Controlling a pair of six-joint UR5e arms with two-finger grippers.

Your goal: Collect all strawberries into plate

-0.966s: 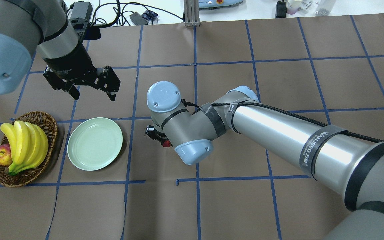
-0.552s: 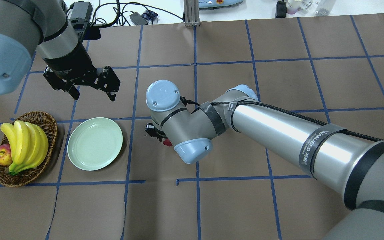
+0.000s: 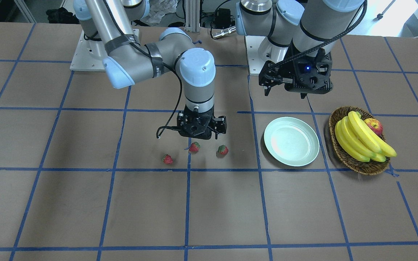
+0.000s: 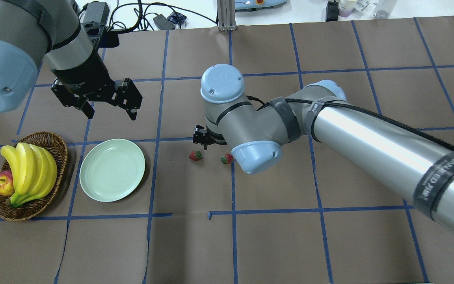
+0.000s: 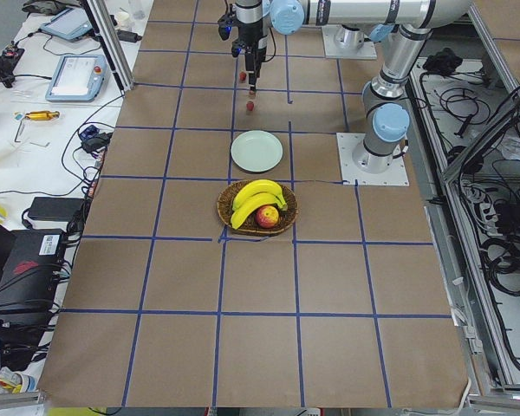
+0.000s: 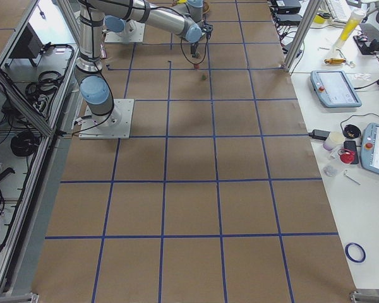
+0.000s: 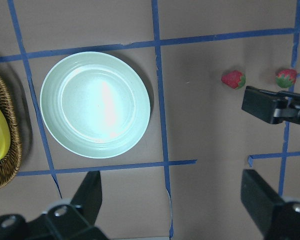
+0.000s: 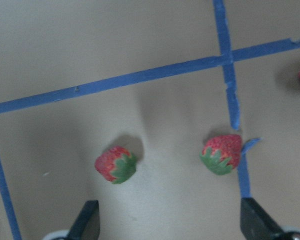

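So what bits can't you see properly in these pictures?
Third strawberry: in the overhead view it is hidden under the right arm. In the right wrist view it is blurry and cut off by the right edge.
Right tool: in the overhead view it is mostly hidden beneath its own wrist.
Apple: in the overhead view it is partly hidden behind the bananas.
Strawberries: in the side views they are only tiny specks.

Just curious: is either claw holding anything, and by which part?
Nothing is held: left gripper and right gripper are both open; the strawberries lie on the table.
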